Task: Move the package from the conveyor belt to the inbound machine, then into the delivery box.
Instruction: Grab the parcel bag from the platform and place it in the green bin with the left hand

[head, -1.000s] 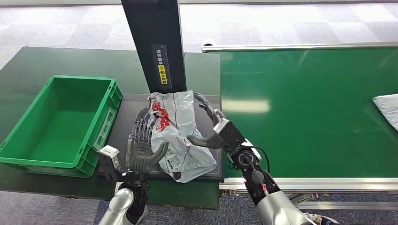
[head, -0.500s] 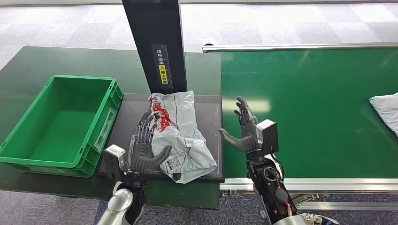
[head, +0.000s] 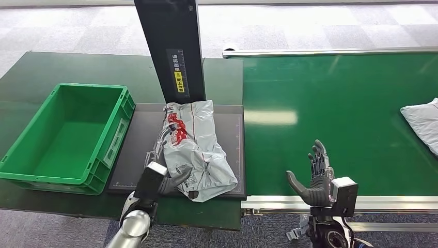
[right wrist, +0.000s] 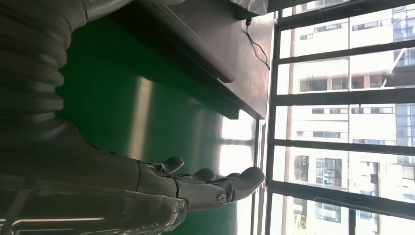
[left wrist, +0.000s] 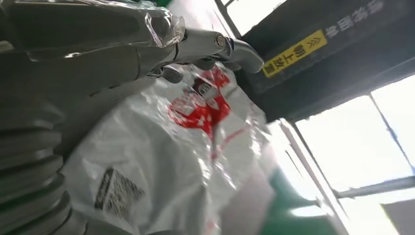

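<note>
The package lies on the inbound machine's platform at centre frame. Our left hand rests against its lower-left edge, grip unclear; our right hand hangs open, empty. We should grip firmly before lifting toward the delivery box, left.

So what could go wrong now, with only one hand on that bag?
1. The left hand touches just one edge of the floppy package, so the package might sag or slip out if lifted.
2. The package lies against the black post and could catch on it.
3. The green box has a raised rim, which a drooping package might snag on. The right hand is off to the side, open over the belt.
</note>
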Motion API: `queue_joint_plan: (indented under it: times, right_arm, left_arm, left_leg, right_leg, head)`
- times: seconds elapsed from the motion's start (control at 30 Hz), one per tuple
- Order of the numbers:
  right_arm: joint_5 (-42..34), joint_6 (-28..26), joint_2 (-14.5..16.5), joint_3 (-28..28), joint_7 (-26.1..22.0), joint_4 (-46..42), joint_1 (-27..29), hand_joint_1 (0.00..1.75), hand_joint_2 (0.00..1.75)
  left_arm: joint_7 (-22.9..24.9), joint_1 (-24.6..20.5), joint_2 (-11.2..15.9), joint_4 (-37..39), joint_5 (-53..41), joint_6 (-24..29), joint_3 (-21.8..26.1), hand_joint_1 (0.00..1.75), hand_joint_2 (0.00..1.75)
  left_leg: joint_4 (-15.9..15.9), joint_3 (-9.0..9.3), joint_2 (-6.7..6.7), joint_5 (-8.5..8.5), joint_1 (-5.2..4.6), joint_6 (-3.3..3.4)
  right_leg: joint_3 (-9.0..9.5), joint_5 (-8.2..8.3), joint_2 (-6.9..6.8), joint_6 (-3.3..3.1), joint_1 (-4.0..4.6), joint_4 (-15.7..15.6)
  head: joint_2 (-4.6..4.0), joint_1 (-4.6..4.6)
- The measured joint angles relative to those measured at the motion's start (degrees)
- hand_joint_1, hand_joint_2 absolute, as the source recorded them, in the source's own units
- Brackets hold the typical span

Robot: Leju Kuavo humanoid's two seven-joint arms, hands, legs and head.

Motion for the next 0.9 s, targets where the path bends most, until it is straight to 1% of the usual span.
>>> queue_joint_plan:
  times: [0.07,0.1,0.17,0.2,0.23,0.3,0.43,0.63,0.67,0.7,0.77,0.8,0.83,0.9]
  right_arm:
    - [1.24,0.72,0.65,-0.36,0.56,-0.86,0.55,0.00,1.75]
    - [1.78,1.03,0.97,-0.57,0.82,-1.22,0.76,0.00,1.75]
    - [2.57,1.57,1.55,-0.97,1.22,-1.81,1.05,0.00,1.75]
    - [2.84,1.78,1.78,-1.13,1.35,-2.12,1.22,0.00,1.75]
    - [3.05,1.95,1.96,-1.24,1.47,-2.43,1.40,0.00,1.75]
    - [3.35,2.16,2.15,-1.42,1.75,-3.03,1.73,0.00,1.75]
    - [3.49,2.84,2.32,-1.69,2.35,-3.75,1.92,0.00,1.75]
    - [3.49,3.13,2.67,-1.79,2.78,-4.31,1.96,0.00,1.75]
    - [3.48,3.26,2.68,-1.81,2.91,-4.36,1.98,0.00,1.75]
    - [3.46,3.48,2.69,-1.83,3.06,-4.47,2.07,0.00,1.75]
    - [3.41,4.04,2.71,-1.85,3.33,-4.94,2.45,0.00,1.75]
    - [3.40,4.22,2.73,-1.86,3.37,-5.27,2.76,0.00,1.75]
    - [3.41,4.32,2.76,-1.86,3.39,-5.59,3.10,0.00,1.75]
    - [3.48,4.40,2.83,-1.86,3.45,-6.16,3.79,0.00,1.75]
  left_arm:
    - [7.03,-2.29,0.22,2.71,-12.37,4.25,-0.78,0.00,1.75]
    - [10.98,-3.46,0.32,4.02,-17.85,4.93,-1.05,0.00,1.75]
    - [18.44,-5.57,0.44,6.57,-26.46,3.86,-1.34,0.00,1.75]
    - [21.32,-6.50,0.47,7.88,-29.66,2.71,-1.39,0.00,1.75]
    - [23.13,-7.32,0.47,9.09,-31.81,1.54,-1.36,0.00,1.75]
    - [24.55,-8.75,0.42,11.25,-33.98,-0.41,-1.23,0.00,1.75]
    - [25.41,-10.92,0.19,14.43,-36.22,-2.73,-0.91,0.00,1.75]
    - [25.74,-12.59,-0.22,17.13,-37.61,-3.66,-0.34,0.00,1.75]
    - [25.75,-12.72,-0.28,17.37,-37.67,-3.88,-0.30,0.03,1.75]
    - [25.75,-12.82,-0.34,17.57,-37.71,-4.23,-0.21,0.41,1.75]
    - [25.48,-12.88,-0.48,17.90,-37.58,-5.10,0.27,1.29,1.75]
    - [25.07,-12.72,-0.56,18.00,-37.22,-5.31,0.67,1.69,1.75]
    - [24.48,-12.43,-0.62,18.05,-36.76,-5.21,1.11,1.75,1.75]
    - [23.14,-11.45,-0.76,17.92,-36.27,-3.52,2.07,1.75,1.75]
  left_leg:
    - [0.00,0.01,0.05,0.02,0.00,0.00]
    - [0.00,0.02,0.06,0.02,0.00,0.00]
    - [0.01,0.03,0.05,0.03,0.00,-0.01]
    - [0.01,0.03,0.04,0.03,0.00,-0.01]
    - [0.01,0.02,0.04,0.03,0.00,-0.01]
    - [0.01,0.02,0.04,0.02,-0.01,-0.01]
    - [0.00,0.04,0.04,0.01,-0.01,0.00]
    - [-0.02,0.32,0.03,0.01,0.00,0.01]
    - [-0.02,0.38,0.03,0.01,0.00,0.01]
    - [-0.02,0.43,0.03,0.01,0.00,0.01]
    - [-0.02,0.49,0.01,0.01,0.00,0.01]
    - [-0.02,0.51,0.00,0.01,0.00,0.01]
    - [-0.02,0.52,0.00,0.01,0.00,0.01]
    - [-0.02,0.53,0.04,0.01,0.00,0.01]
  right_leg:
    - [0.01,0.02,0.01,0.00,0.00,0.00]
    - [0.02,0.02,0.02,0.00,0.00,0.00]
    - [0.02,0.02,0.02,0.00,0.00,0.00]
    - [0.02,0.02,0.02,0.00,0.00,0.00]
    - [0.02,0.02,0.02,0.00,0.00,0.01]
    - [0.03,0.02,0.02,0.00,0.00,0.01]
    - [0.07,0.01,0.02,0.00,-0.01,0.00]
    - [0.36,0.01,0.01,0.00,0.00,0.00]
    - [0.41,0.01,0.01,0.00,0.00,0.00]
    - [0.47,0.01,0.01,0.00,0.00,0.00]
    - [0.55,0.01,0.01,-0.01,0.00,0.00]
    - [0.58,0.01,0.01,-0.01,0.00,0.00]
    - [0.59,0.01,0.01,-0.01,-0.01,0.00]
    - [0.59,0.01,0.02,-0.01,-0.01,0.00]
  head:
    - [-0.01,-0.01]
    - [-0.02,-0.01]
    - [-0.02,-0.01]
    - [-0.02,0.00]
    - [-0.01,0.00]
    - [-0.01,0.01]
    - [-0.01,0.00]
    - [-0.01,0.01]
    - [-0.02,0.00]
    - [-0.02,0.01]
    - [-0.02,0.01]
    - [-0.02,0.01]
    - [-0.02,0.00]
    - [-0.01,0.00]
